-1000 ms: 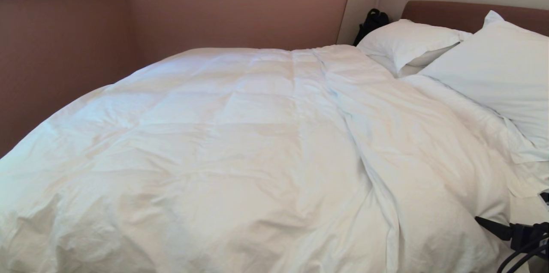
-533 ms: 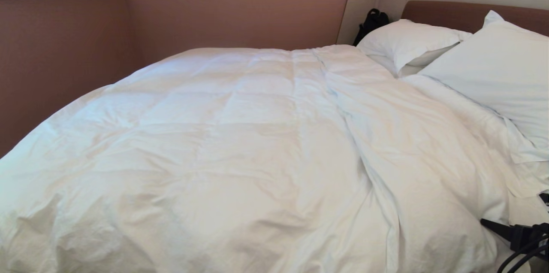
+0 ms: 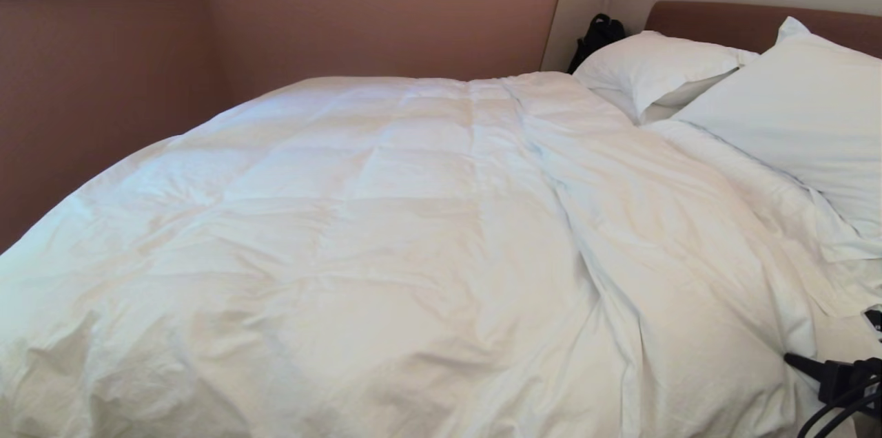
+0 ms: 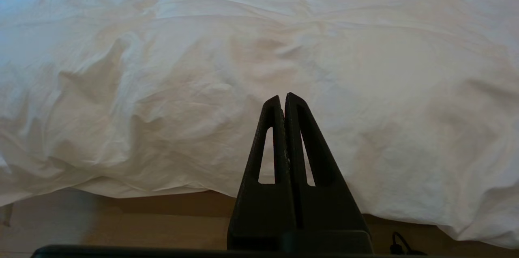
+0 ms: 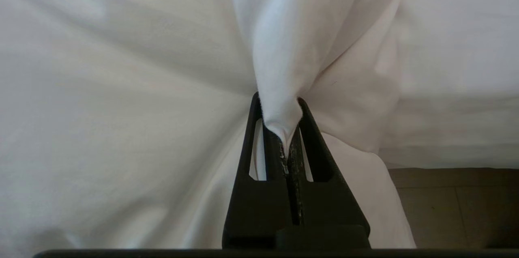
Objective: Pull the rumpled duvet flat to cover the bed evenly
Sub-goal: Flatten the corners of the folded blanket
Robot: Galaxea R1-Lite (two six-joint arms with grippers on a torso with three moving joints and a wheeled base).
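Observation:
The white puffy duvet (image 3: 413,217) lies over the bed (image 3: 723,21), with a long crease running down its right part. At the near right corner of the head view, my right gripper (image 3: 803,363) sits at the duvet's edge. In the right wrist view this gripper (image 5: 279,102) is shut on a pinched fold of the duvet (image 5: 279,67), and the cloth bunches between its fingertips. My left gripper (image 4: 282,97) is shut and empty, held off the near edge of the duvet (image 4: 243,47), which hangs over the bed's side.
Two white pillows (image 3: 654,66) (image 3: 799,114) lean at the headboard on the right. A black bag (image 3: 596,35) stands in the far corner beside the bed. A pinkish wall (image 3: 103,80) runs close along the left side. Brown floor (image 4: 121,221) shows below the duvet's near edge.
My right gripper's fingers have closed on a fold of the duvet; its dark fingertip has drawn a little to the right in the head view. The duvet has puckered at this gripper; the left arm has not moved.

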